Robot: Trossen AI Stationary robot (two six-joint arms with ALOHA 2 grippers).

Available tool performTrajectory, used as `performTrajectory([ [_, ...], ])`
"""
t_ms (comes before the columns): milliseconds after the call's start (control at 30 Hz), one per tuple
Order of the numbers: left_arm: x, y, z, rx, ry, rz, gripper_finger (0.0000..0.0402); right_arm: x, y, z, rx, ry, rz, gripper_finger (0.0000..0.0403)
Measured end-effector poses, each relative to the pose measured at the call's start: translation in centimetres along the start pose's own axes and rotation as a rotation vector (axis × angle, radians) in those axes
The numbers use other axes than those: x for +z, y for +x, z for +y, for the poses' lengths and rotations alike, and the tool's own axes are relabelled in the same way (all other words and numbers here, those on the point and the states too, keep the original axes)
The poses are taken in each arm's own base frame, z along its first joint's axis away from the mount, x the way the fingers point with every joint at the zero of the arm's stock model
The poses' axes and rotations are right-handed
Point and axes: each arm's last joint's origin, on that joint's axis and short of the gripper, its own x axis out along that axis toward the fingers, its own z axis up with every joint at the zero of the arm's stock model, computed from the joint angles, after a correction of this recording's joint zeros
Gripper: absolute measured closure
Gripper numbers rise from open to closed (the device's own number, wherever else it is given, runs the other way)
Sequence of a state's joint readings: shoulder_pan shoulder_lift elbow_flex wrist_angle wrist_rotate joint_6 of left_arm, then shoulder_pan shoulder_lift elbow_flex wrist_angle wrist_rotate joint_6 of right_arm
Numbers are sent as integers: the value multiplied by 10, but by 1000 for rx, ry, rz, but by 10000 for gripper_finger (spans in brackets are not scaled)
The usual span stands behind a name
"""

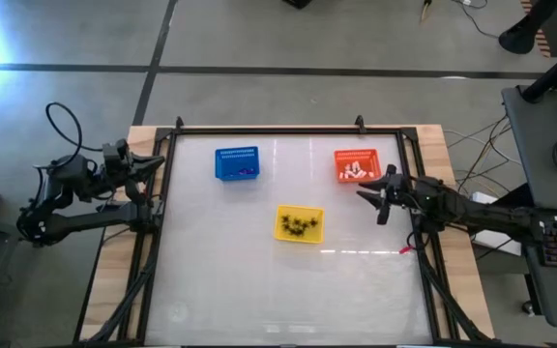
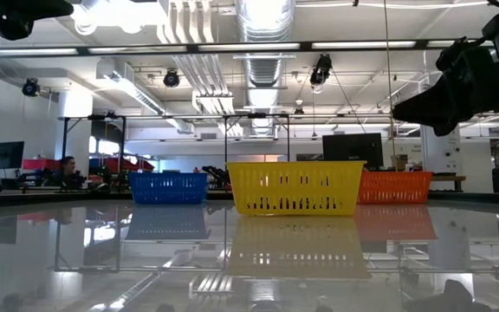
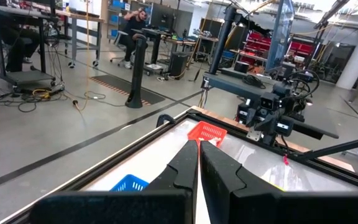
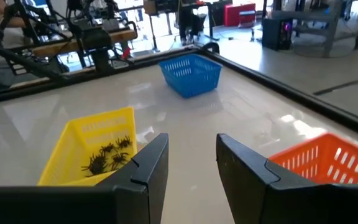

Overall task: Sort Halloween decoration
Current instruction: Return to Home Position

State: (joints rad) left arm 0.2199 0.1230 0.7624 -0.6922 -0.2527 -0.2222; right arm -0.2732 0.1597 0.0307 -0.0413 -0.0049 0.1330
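Black spiders [image 4: 107, 157] lie in the yellow basket [image 4: 82, 132], right fingers [image 4: 146, 167] parted nearby.

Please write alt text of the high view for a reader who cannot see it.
On a white table stand a blue basket, an orange basket with white toys and a yellow basket with black spiders. The left gripper waits at its left edge; the right gripper hovers beside the orange basket.

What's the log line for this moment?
left tool shut, at table edge | right tool open, beside orange basket | black spiders in yellow basket
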Motion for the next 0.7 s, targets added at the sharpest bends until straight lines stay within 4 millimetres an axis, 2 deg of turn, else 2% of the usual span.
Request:
performTrajectory([
  [400, -1, 0, 0, 1, 2, 6, 402, -4, 3, -1, -10, 49, 49, 271],
  [700, -8, 8, 0, 4, -33, 17, 402, -4, 3, -1, -12, 49, 49, 276],
])
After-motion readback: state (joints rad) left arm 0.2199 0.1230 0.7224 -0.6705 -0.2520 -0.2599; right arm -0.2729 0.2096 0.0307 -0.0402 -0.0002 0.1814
